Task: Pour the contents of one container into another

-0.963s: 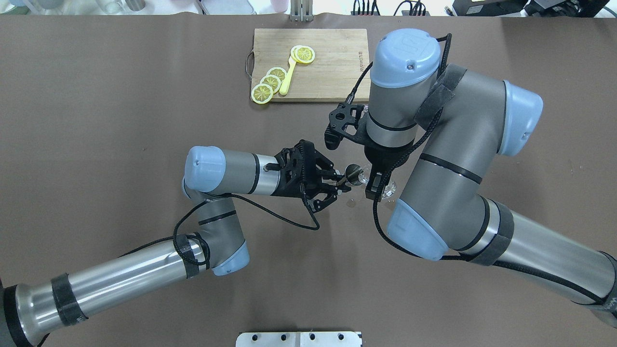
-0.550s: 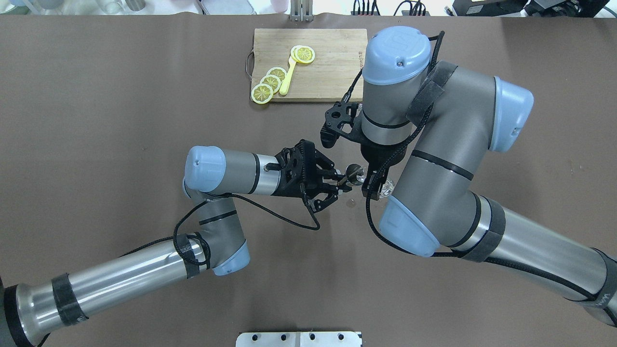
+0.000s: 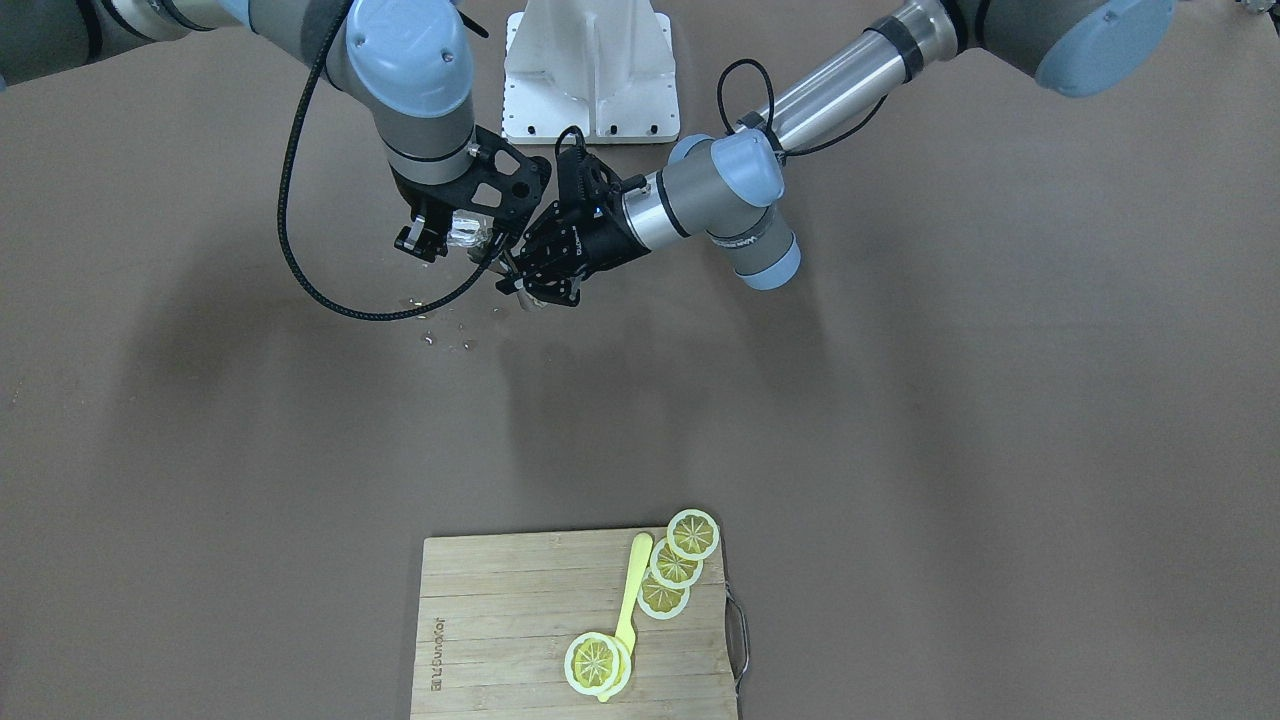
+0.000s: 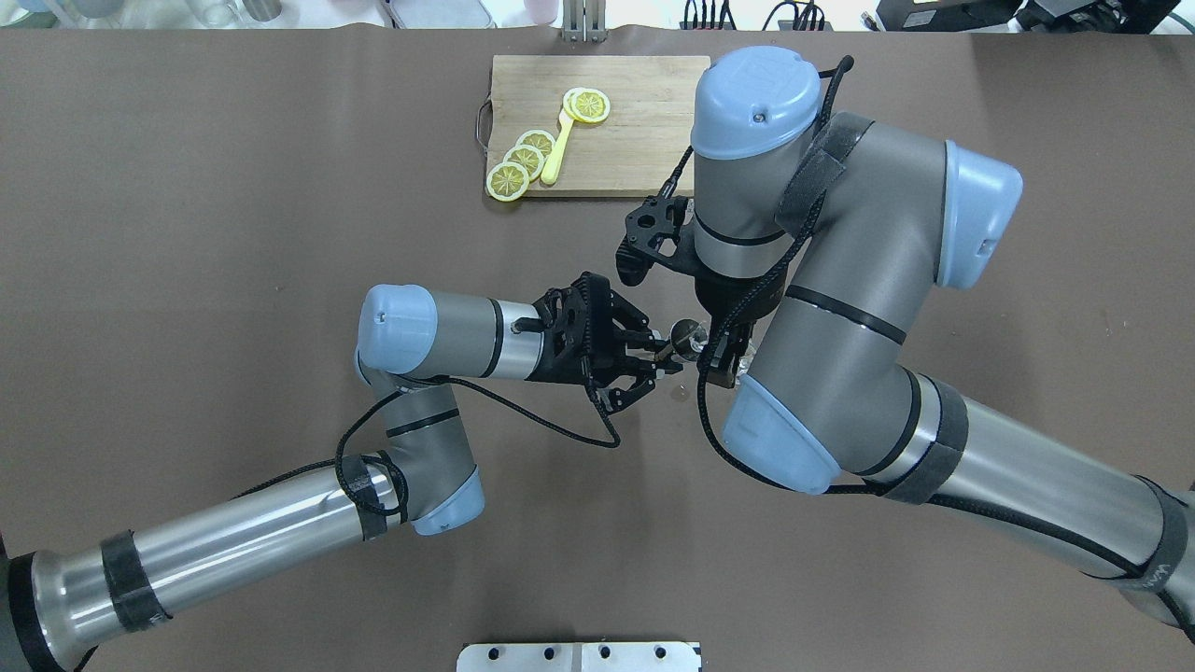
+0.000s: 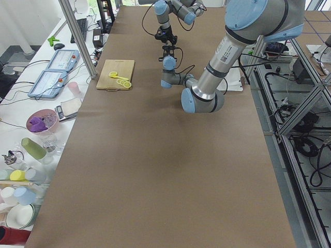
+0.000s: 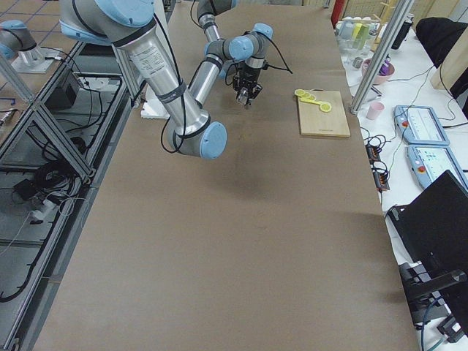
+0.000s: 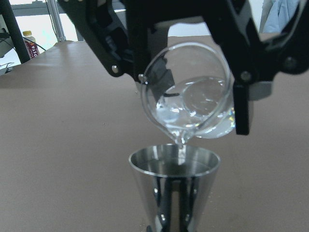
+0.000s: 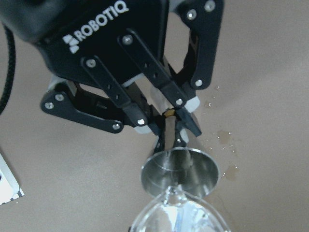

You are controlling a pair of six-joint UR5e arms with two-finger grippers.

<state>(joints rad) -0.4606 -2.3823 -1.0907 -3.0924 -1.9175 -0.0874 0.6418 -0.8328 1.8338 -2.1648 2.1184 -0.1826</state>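
Just changed: sideways lean of the right arm toward the left of the overhead view, keeping the glass beaker (image 7: 188, 92) tipped right over the metal cup (image 7: 174, 186). Left arm parked in the same spot.
Meaning for the task: pour looks underway tbh. Thin trickle off the spout into the cup in the left wrist view, plenty of liquid left in the glass, so probably early-ish.
Right pincer (image 3: 447, 232): clamped on the glass, one finger each side.
Left pincer (image 8: 170, 126): pinched narrow on the cup's slim lower part, keeping it upright. Seems lifted off the table (image 4: 187, 233), can't say for sure.
Where it's at: dead centre of the overhead view, tucked against the right arm's wrist.
Mess: a few drops (image 3: 440, 335) on the table beside the cup.
Room: super tight between the two pincers, lots of open brown table around them. Cutting board (image 4: 644, 121) with lemon slices (image 4: 509, 180) and yellow spoon (image 4: 557, 149) well apart at upper centre, table edges far off.
Watch out: spout only just over the rim, so more tilt needs care.
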